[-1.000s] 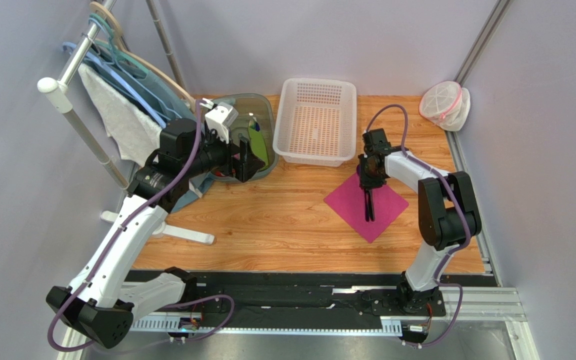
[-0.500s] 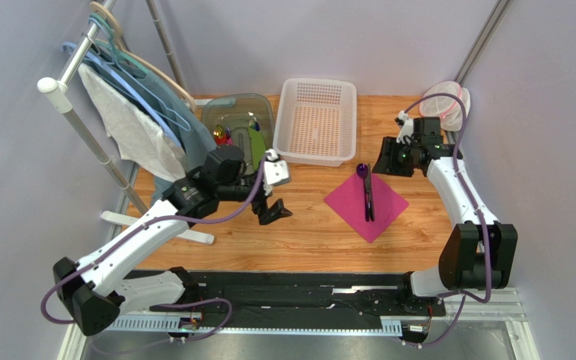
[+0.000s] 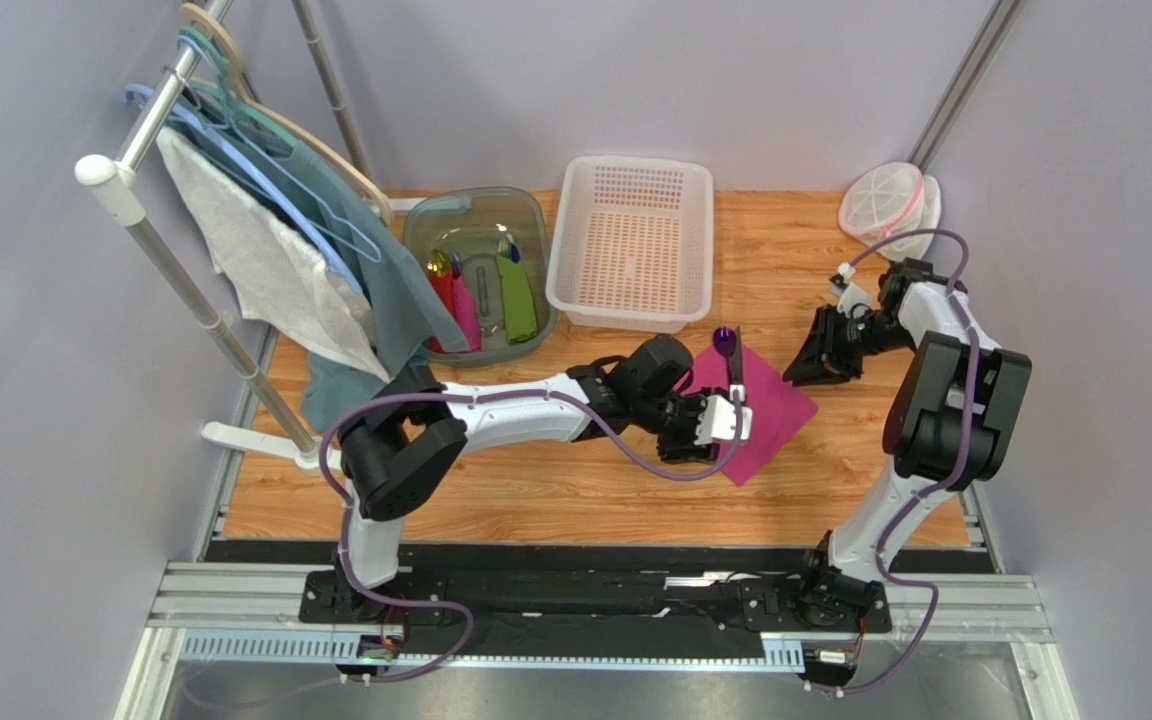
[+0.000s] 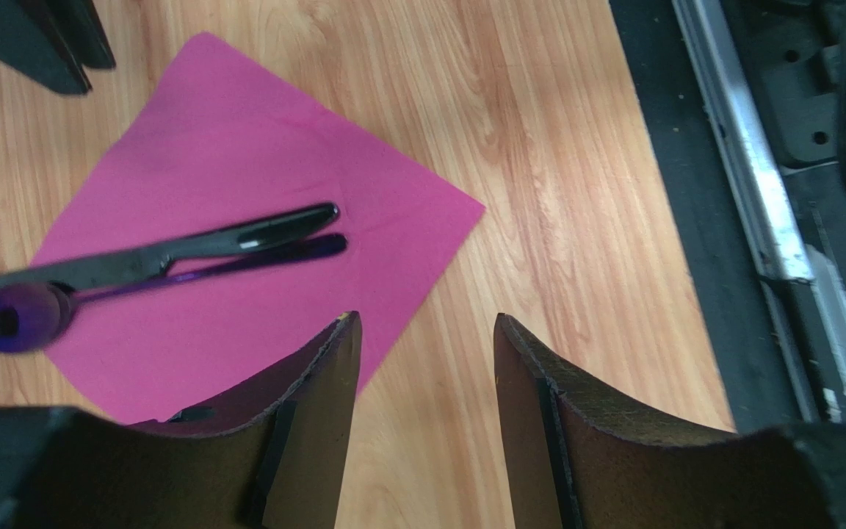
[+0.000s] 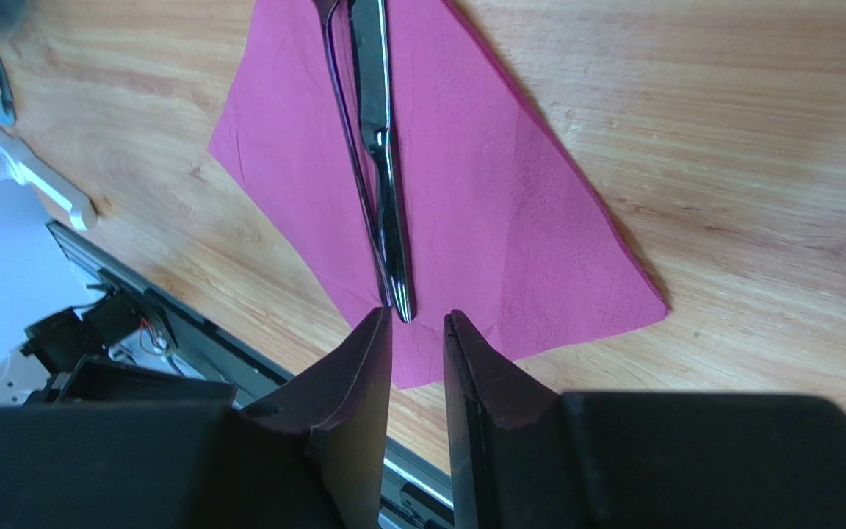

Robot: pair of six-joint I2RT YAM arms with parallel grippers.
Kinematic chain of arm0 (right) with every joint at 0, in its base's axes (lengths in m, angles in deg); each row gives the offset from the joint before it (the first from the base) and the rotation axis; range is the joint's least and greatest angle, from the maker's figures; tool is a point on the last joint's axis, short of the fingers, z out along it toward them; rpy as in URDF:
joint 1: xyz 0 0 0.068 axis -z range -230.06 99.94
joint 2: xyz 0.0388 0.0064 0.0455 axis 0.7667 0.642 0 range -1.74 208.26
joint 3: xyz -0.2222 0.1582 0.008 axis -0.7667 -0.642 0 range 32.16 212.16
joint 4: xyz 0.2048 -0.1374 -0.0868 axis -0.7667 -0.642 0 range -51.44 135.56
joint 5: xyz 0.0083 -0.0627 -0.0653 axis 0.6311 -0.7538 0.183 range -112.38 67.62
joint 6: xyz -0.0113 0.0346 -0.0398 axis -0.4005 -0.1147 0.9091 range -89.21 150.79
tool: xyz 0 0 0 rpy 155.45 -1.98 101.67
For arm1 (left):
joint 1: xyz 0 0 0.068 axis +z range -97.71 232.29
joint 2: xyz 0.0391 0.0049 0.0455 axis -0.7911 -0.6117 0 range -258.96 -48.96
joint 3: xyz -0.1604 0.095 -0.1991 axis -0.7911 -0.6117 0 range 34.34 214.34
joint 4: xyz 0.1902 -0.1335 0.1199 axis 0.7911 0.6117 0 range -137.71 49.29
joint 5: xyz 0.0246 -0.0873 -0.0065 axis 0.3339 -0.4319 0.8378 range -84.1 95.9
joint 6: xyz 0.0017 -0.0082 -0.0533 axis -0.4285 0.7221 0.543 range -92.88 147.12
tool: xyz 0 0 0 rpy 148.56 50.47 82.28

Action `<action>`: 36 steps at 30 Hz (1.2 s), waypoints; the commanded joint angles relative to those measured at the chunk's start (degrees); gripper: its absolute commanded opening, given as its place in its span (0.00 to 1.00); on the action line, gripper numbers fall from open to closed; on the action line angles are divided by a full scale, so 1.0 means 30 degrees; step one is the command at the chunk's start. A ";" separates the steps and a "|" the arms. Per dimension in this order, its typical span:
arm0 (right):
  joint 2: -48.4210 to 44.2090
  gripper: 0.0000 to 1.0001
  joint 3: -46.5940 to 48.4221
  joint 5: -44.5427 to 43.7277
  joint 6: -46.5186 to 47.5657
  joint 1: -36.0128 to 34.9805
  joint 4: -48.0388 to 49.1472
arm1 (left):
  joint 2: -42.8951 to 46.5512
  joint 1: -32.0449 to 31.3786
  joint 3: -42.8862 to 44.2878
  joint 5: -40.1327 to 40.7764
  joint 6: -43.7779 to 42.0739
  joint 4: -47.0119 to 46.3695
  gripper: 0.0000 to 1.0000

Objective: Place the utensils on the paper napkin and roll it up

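Both utensils, spoon (image 4: 179, 274) & knife (image 4: 163, 257), lie side by side on napkin (image 4: 240, 165). L gripper (image 4: 422, 325) spread, empty, at napkin's edge; R gripper (image 5: 416, 320) nearly together, empty. Risk: thin paper slips, utensils roll apart on lifting.

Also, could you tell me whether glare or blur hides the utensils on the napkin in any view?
Left wrist: sharp; white glare streaks on the straight black plastic knife, a bright glint on the dark purple plastic spoon, both readable on the square magenta paper napkin. Right wrist: sharp, a highlight along the knife. Top external: evenly lit, utensils small.
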 commanded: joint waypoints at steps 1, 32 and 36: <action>-0.0388 0.26 -0.0424 0.0607 0.1480 -0.0197 -0.0365 | -0.0488 0.0059 0.0920 0.0897 -0.1726 -0.1777 0.55; -0.0858 0.29 -0.0192 -0.0274 0.3090 0.0183 -0.1066 | -0.6905 0.1788 0.9329 0.3450 -0.0436 1.0376 0.38; -0.0740 0.29 -0.0075 -0.0303 0.3236 0.0154 -0.1242 | -0.6439 0.1788 0.8452 0.3479 -0.0847 1.0791 0.36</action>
